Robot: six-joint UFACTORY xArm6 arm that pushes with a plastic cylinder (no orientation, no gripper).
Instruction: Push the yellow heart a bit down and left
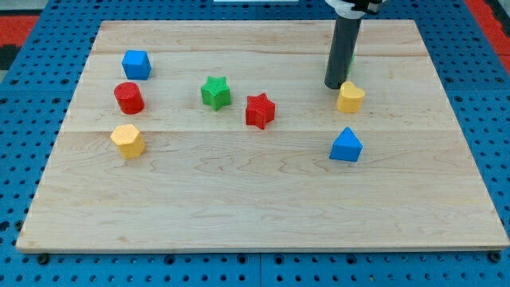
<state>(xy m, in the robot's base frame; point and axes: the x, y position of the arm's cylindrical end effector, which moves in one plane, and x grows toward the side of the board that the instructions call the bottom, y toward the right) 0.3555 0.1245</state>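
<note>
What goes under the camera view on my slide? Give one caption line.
My tip rests just up-left of the yellow plastic heart block on the wooden board, poised to push.

A straight, round rod of dark grey to black comes down from the view's top, smooth and matt, with no screws, cables or markings that show on it. It keeps the same thickness along its length down to my tip [335, 86], which is cut off flat and blunt. At the view's top edge the rod meets a wider white collar with a dark band across it, perhaps a mounting flange, though most of it is cropped.
</note>
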